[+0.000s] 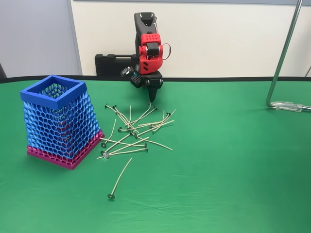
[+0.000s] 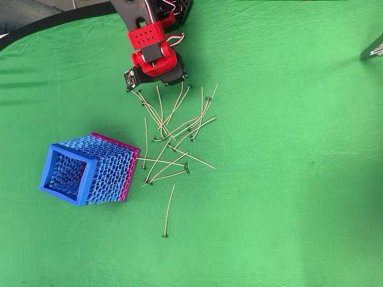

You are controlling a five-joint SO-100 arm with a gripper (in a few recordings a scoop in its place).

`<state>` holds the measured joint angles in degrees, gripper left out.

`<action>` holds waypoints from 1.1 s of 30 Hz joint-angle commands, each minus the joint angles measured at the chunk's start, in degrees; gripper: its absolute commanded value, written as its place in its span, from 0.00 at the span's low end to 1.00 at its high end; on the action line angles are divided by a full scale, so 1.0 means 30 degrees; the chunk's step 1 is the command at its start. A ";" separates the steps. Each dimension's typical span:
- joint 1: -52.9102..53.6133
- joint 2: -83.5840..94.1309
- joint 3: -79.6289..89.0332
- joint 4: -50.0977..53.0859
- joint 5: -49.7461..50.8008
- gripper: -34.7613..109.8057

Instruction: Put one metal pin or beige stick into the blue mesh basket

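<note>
Several thin beige sticks with small dark heads [image 1: 136, 131] lie crossed in a loose pile on the green cloth, also seen from overhead [image 2: 173, 137]. One stick [image 1: 119, 177] [image 2: 169, 209] lies alone nearer the front. The blue mesh basket [image 1: 53, 92] [image 2: 63, 182] with its magenta base stands upright left of the pile. My red and black gripper [image 1: 151, 98] [image 2: 166, 78] points down above the pile's far edge. Its fingers are pressed together into a point with the end of a stick between them. It hangs just clear of the cloth.
A black case [image 1: 114, 63] stands against the wall behind the arm. At the right, a bent metal rod [image 1: 284, 58] rises from a foot on the cloth [image 1: 290, 106]. Open green cloth lies to the right and front of the pile.
</note>
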<state>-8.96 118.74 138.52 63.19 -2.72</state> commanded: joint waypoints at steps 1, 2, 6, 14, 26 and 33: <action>-0.0146 0.0674 -0.0762 0.0264 0.0029 0.25; -0.0146 0.0762 -0.0791 0.0264 0.0029 0.25; -0.0205 0.1436 -0.0820 0.0498 -0.0029 0.25; -0.0410 0.3516 -0.1377 0.1963 -0.0469 0.25; 0.1230 0.5684 -0.6094 0.6094 -0.2344 0.25; 0.2842 0.4512 -1.1982 0.7764 -0.3516 0.25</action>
<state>-2.02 133.24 110.65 85.69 -12.13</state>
